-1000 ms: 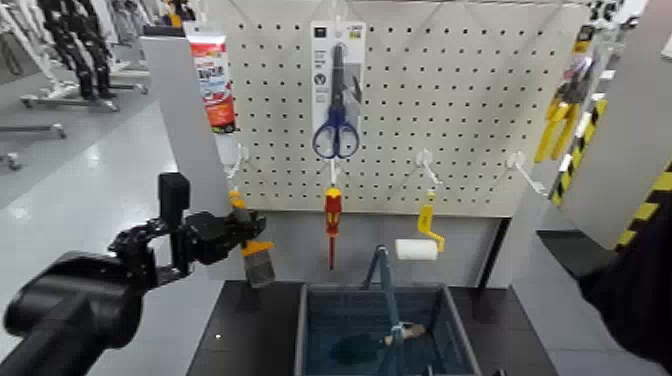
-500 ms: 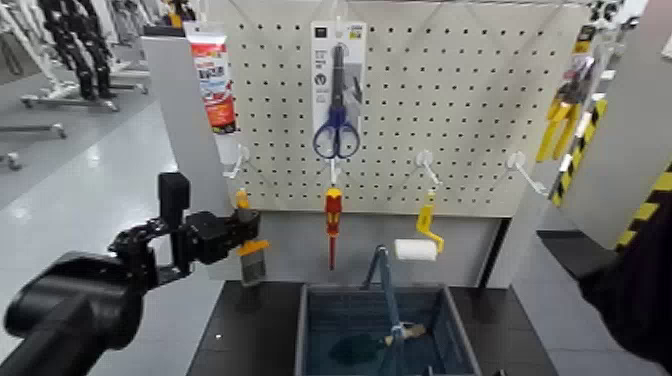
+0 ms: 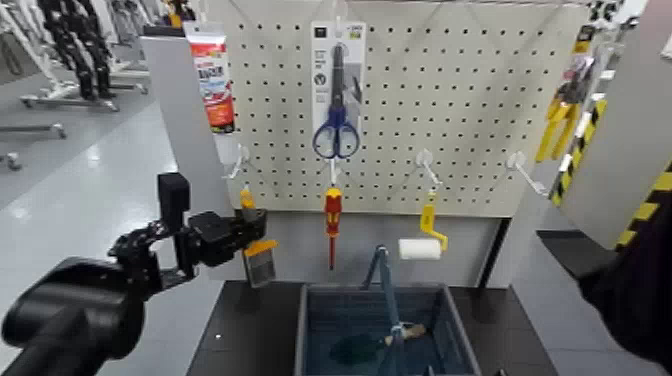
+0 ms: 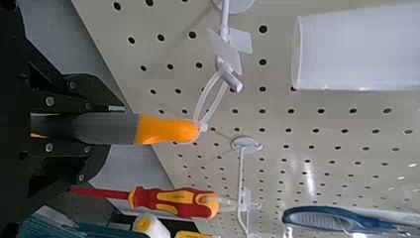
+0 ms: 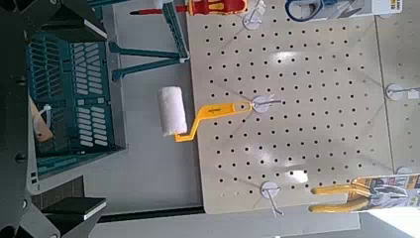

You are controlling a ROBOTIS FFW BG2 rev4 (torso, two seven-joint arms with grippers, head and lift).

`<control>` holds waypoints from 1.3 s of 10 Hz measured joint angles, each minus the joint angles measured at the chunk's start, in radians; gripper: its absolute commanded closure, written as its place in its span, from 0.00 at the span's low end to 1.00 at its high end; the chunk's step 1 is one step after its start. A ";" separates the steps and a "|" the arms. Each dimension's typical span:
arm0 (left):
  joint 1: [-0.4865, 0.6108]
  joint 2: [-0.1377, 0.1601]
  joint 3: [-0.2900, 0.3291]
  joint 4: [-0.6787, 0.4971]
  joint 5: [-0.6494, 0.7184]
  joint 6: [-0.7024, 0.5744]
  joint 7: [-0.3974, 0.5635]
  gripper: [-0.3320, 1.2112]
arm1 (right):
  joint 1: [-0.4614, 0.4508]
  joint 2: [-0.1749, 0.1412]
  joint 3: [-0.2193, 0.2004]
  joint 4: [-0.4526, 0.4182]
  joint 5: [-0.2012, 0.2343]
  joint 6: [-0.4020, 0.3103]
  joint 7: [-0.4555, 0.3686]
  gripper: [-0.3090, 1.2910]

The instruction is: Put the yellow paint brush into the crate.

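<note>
The yellow paint brush [image 3: 257, 250] hangs upright at the pegboard's lower left, bristles down. My left gripper [image 3: 243, 230] is shut on its handle. In the left wrist view the black fingers [image 4: 61, 95] clamp the grey-and-orange handle [image 4: 139, 129], whose end loop is still around a white hook [image 4: 220, 74]. The dark blue-grey crate [image 3: 301, 325] sits below the board, to the right of the brush, its bar handle [image 3: 384, 280] raised. My right gripper [image 5: 84, 104] is held off to the right, open, facing the pegboard.
On the pegboard [image 3: 450, 110] hang a red and yellow screwdriver [image 3: 332, 215], blue scissors [image 3: 336, 130], a yellow-handled roller [image 3: 420, 245] and a tube [image 3: 212, 75]. Yellow pliers [image 5: 347, 188] hang further right. Some items lie in the crate. A white post [image 3: 185, 110] stands left of the brush.
My left gripper has closed on the brush handle, and the brush has shifted slightly to the right on its hook. Nothing else has moved.
</note>
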 measured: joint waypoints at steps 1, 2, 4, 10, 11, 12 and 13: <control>0.026 -0.006 0.018 -0.041 0.006 0.015 0.000 0.94 | 0.000 0.000 0.000 0.000 0.000 0.000 0.000 0.27; 0.051 -0.013 0.035 -0.086 0.012 0.031 0.003 0.94 | 0.001 0.001 0.000 0.000 0.000 0.000 0.000 0.27; 0.105 -0.027 0.073 -0.191 0.014 0.078 0.013 0.94 | 0.001 0.002 0.000 0.000 -0.001 0.002 0.000 0.27; 0.180 -0.057 0.086 -0.366 0.146 0.149 0.057 0.94 | 0.004 0.005 -0.002 -0.001 -0.002 0.005 0.000 0.27; 0.181 -0.060 0.072 -0.359 0.190 0.144 0.060 0.94 | 0.004 0.006 -0.002 -0.001 -0.002 0.005 0.000 0.27; 0.183 -0.061 0.061 -0.350 0.227 0.142 0.063 0.94 | 0.004 0.006 -0.002 -0.001 -0.002 0.005 0.000 0.27; 0.184 -0.063 0.048 -0.334 0.263 0.131 0.064 0.94 | 0.004 0.007 -0.002 -0.001 -0.002 0.004 0.000 0.27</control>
